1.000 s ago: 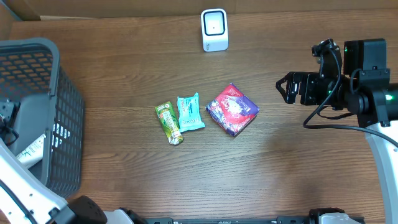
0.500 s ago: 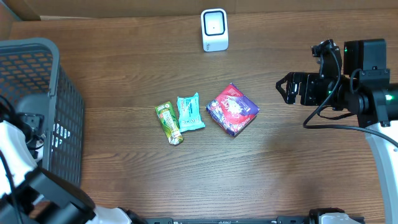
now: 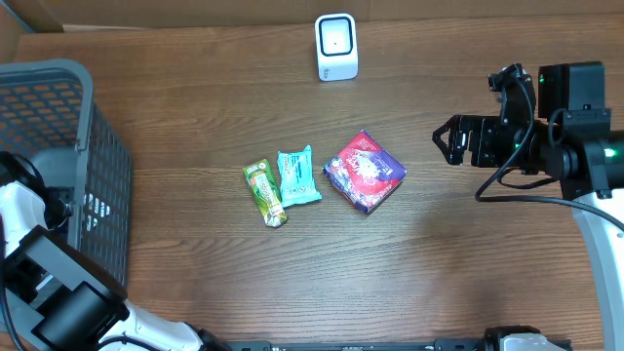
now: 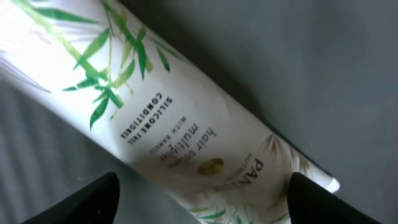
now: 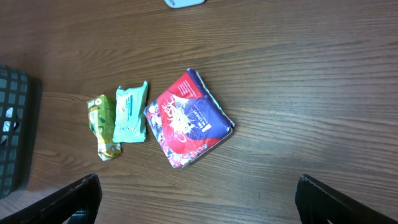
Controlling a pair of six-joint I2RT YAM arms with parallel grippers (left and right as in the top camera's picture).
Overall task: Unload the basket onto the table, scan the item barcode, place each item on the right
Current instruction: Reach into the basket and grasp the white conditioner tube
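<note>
A white conditioner tube (image 4: 168,118) printed with green bamboo leaves lies slantwise on the dark floor of the grey basket (image 3: 102,185). My left gripper (image 4: 202,202) hangs close above it, open, one dark finger on each side of the tube's lower end. In the overhead view the left arm (image 3: 29,229) reaches into the basket and hides the tube. The white barcode scanner (image 3: 336,46) stands at the table's far edge. My right gripper (image 3: 450,139) hovers at the right, open and empty (image 5: 199,199).
Three packets lie mid-table: a green one (image 3: 264,193), a teal one (image 3: 297,176) and a red-purple one (image 3: 364,172). The basket's wall stands at the left edge of the table.
The left arm has swung over the basket floor and now covers the white tube that showed from above a second ago. The right arm has not moved.
</note>
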